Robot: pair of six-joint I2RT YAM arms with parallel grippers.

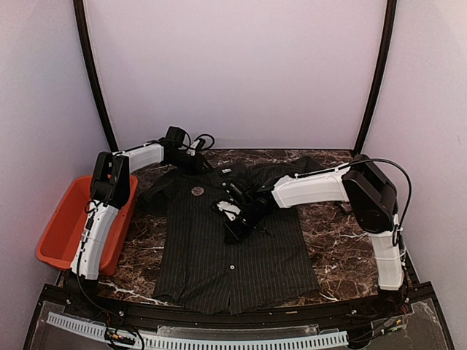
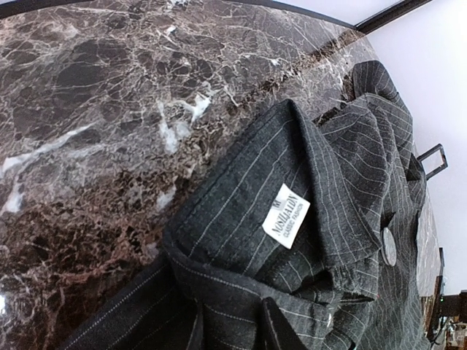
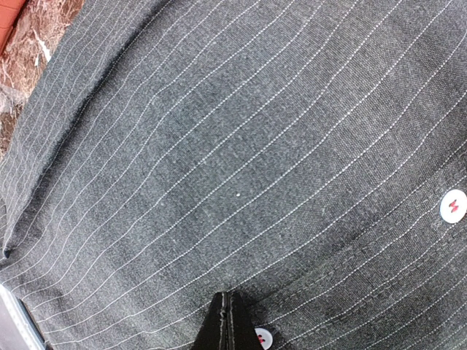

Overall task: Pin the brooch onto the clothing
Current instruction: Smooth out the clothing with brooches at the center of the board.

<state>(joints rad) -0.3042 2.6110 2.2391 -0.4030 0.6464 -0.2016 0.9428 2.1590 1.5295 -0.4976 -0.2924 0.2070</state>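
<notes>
The clothing (image 1: pixel 219 255), a dark pinstriped short-sleeved shirt, is laid flat, front upward, at the middle of the marble table (image 1: pixel 328 226). The collar is directed towards the far edge and the hem towards the arm bases. A line of white buttons (image 3: pixel 453 206) is seen down the front. The brooch (image 1: pixel 197 191), a small round disc, is located on the chest of the shirt, left of the button line in the top view and just below the collar (image 2: pixel 241 197). In the left wrist view the collar is shown raised and folded open, and a white woven label (image 2: pixel 286 216) is exposed inside it.

The right gripper (image 3: pixel 228 302) is positioned over the middle of the shirt front, below and to the right of the brooch in the top view. Its jaws are pressed together, and the tip is set down on the cloth just beside a white button. Whether any fabric is caught between the jaws cannot be told.

The left gripper (image 1: pixel 195 162) is placed at the collar, on the far side of the brooch. Its jaws are slightly apart.

An orange bin (image 1: pixel 62 219) is located at the left edge of the table, beside the left arm.
</notes>
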